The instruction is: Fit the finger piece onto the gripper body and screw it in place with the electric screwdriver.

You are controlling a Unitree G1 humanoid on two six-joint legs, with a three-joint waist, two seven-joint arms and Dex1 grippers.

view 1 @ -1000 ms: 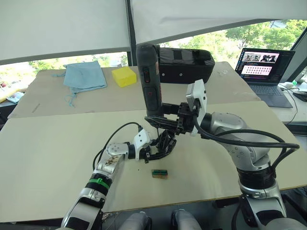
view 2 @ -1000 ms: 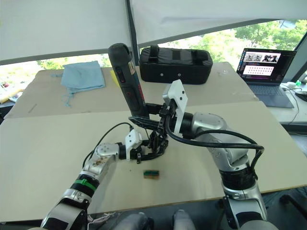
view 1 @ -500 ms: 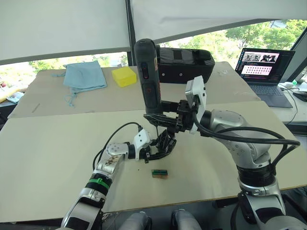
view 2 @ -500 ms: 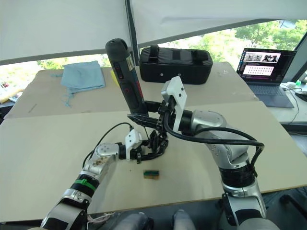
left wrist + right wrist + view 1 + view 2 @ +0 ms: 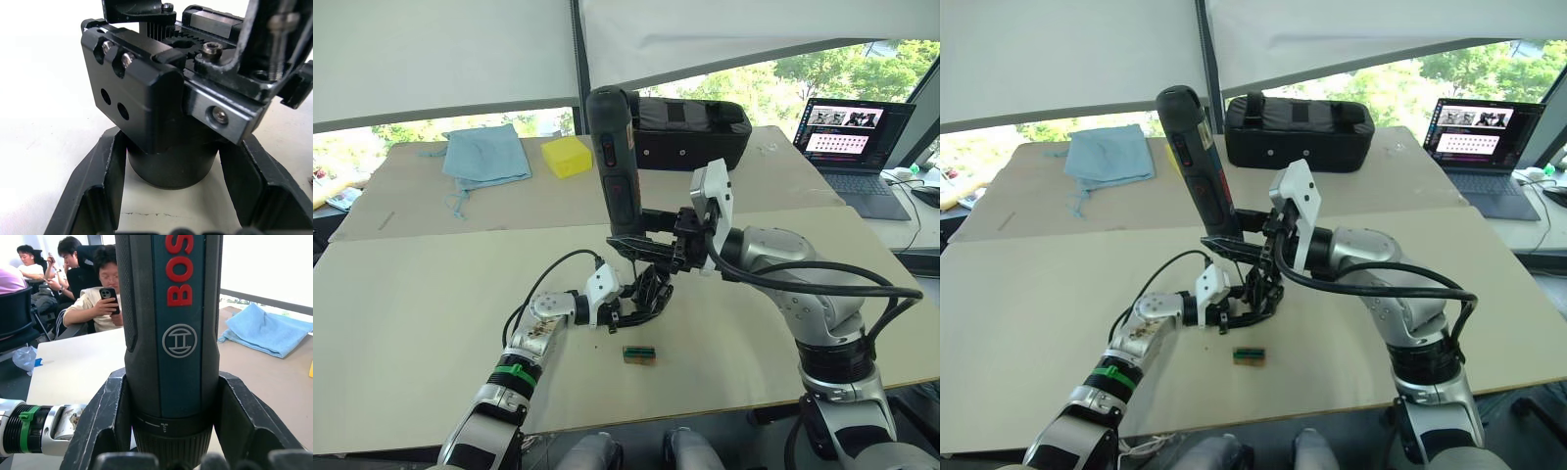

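Left eye view: our right hand (image 5: 651,235) is clamped on the electric screwdriver (image 5: 615,162), which stands nearly upright with its bit end pointing down at the gripper body (image 5: 651,291). That body rests on the desk (image 5: 411,294) in front of us, gripped by our left hand (image 5: 631,311). A small green-and-brown block (image 5: 639,353) lies loose on the desk just nearer to us.

Right eye view: the same scene — the screwdriver's lower end hangs directly over the gripper body, and from here we cannot tell whether the bit touches a screw. Behind, well apart, sit a black case (image 5: 1298,119), a blue cloth (image 5: 1108,154) and a laptop (image 5: 1477,132).

Left wrist view: our left fingers (image 5: 100,183) close on either side of the body's round black base. Above it we see a black block with two small screws at its top edge and two empty holes below. We cannot pick out the finger piece with certainty — it may be this block already seated.

Right wrist view: our right fingers (image 5: 107,418) press both sides of the screwdriver barrel just above its collar. People sit in the background, one holding a phone.

Progress: we judge the fitting is likely done, and both the tool and the body are held and lined up. What remains is driving the screws home and confirming the piece is tight.
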